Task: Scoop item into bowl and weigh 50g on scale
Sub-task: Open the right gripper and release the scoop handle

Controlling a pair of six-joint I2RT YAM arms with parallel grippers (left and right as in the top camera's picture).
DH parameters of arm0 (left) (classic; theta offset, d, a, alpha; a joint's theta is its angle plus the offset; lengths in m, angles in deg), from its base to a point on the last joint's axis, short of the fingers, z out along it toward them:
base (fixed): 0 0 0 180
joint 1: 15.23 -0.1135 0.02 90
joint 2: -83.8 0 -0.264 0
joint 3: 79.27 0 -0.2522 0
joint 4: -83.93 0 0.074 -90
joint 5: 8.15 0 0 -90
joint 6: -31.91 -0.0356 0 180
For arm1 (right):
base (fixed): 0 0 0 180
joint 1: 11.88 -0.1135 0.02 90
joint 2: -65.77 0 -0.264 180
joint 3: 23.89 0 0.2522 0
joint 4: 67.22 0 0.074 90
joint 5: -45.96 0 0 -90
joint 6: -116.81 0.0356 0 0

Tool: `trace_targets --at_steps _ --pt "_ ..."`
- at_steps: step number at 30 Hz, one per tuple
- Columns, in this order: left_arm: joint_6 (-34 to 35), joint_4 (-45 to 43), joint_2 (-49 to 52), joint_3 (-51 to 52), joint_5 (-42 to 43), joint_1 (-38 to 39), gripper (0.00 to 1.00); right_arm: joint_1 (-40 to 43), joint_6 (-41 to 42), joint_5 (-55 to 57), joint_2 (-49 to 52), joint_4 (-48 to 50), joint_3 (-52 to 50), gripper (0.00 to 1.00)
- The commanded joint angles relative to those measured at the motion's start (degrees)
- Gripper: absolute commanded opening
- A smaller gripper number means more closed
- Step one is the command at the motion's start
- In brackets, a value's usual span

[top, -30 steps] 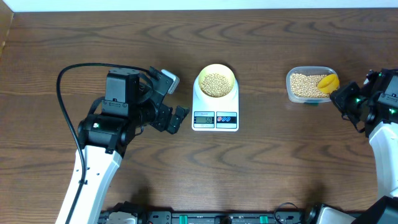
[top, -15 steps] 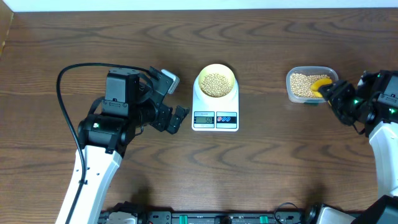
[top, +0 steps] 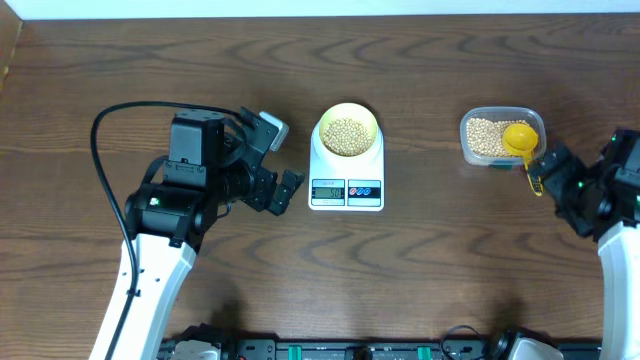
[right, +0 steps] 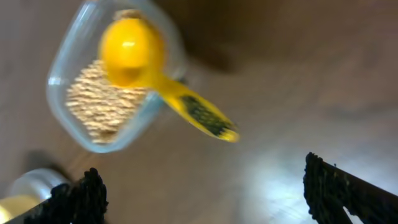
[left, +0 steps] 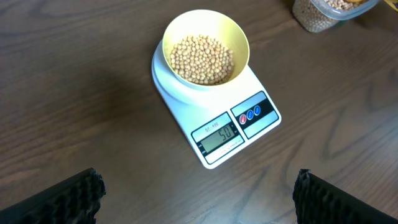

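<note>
Beans [left: 202, 59] heaped in bowl [left: 241, 36] on scale [left: 186, 115]; loose, light, likely to roll and spill. Best moved with scoop [top: 519, 136], gripped by stiff, probably slick handle jutting over tub [top: 464, 140] rim. Left claw [left: 202, 199] and right claw [right: 208, 196] both released, holding nothing.

Setting: laboratory-type robot test bench; dark wood-grain table [top: 420, 260] carries a white kitchen scale [top: 346, 190] at centre; one robot arm [top: 150, 270] stands left of the scale, a second arm [top: 622, 260] right of it; black cable [top: 94, 145] loops left of the scale; black mounting rail [top: 340, 352] lies beyond the scale's display end.
</note>
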Motion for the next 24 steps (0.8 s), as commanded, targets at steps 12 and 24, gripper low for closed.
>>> trace_targets --at_steps 12,24 --pt "0.26 0.04 0.11 -0.33 0.52 -0.02 1.00 -0.02 -6.82 8.90 -19.58 -1.88 0.37 0.99" --pt "0.26 0.04 0.11 -0.33 0.52 -0.02 1.00 -0.04 -14.01 8.79 -35.89 -13.25 0.35 0.99"
